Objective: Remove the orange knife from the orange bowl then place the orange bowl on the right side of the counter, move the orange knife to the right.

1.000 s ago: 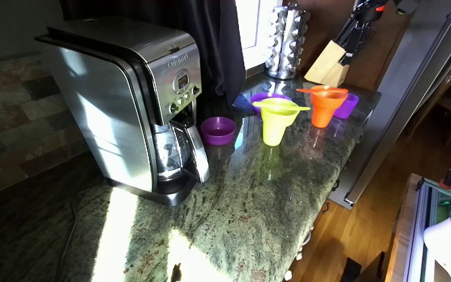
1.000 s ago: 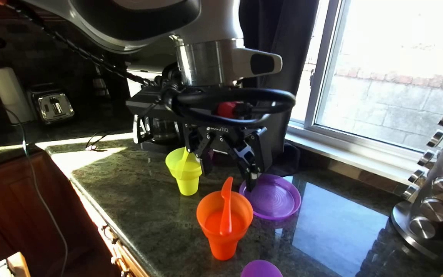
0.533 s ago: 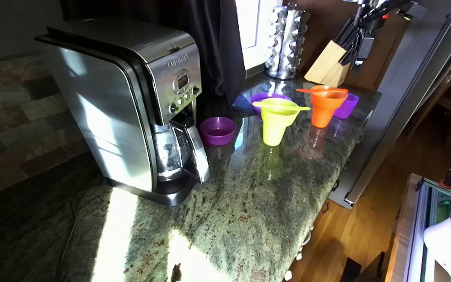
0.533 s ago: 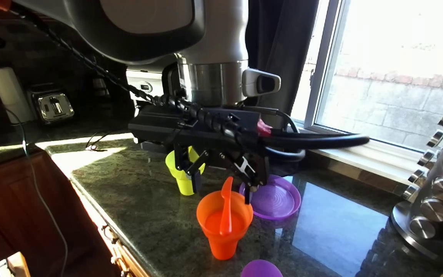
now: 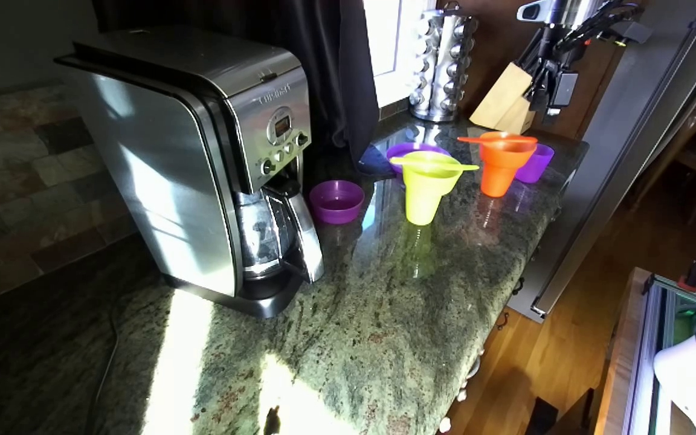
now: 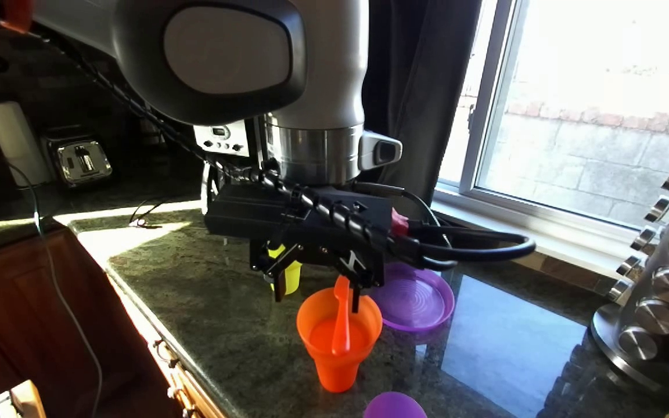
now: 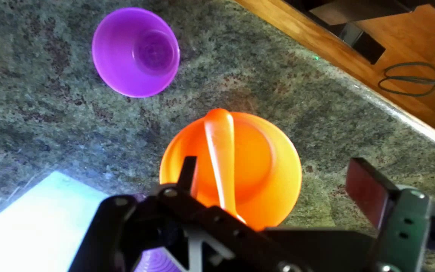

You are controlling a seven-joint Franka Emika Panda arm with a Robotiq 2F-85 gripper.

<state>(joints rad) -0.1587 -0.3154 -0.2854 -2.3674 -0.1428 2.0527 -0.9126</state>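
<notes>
The orange bowl (image 6: 337,368) is a tall, cup-like vessel standing upright on the counter; it shows in both exterior views (image 5: 499,172) and in the wrist view (image 7: 263,151). The orange knife (image 6: 341,328) lies across its rim, with both ends reaching the rim or past it; it also shows in the wrist view (image 7: 223,162). My gripper (image 6: 317,297) is open and empty, pointing down above and behind the bowl in that exterior view. In the wrist view (image 7: 278,181) one finger overlaps the bowl left of the knife, the other is over the counter to the right.
A yellow cup (image 5: 423,193) with a yellow utensil across it stands near the orange bowl. A purple cup (image 7: 136,53), a purple plate (image 6: 416,296) and a purple bowl (image 5: 337,202) are close by. A coffee maker (image 5: 203,151), spice rack (image 6: 654,290) and knife block (image 5: 502,99) stand on the counter.
My gripper has come down toward the orange bowl and turned about its axis, with its fingers staying open. The bowl and knife have not moved.
</notes>
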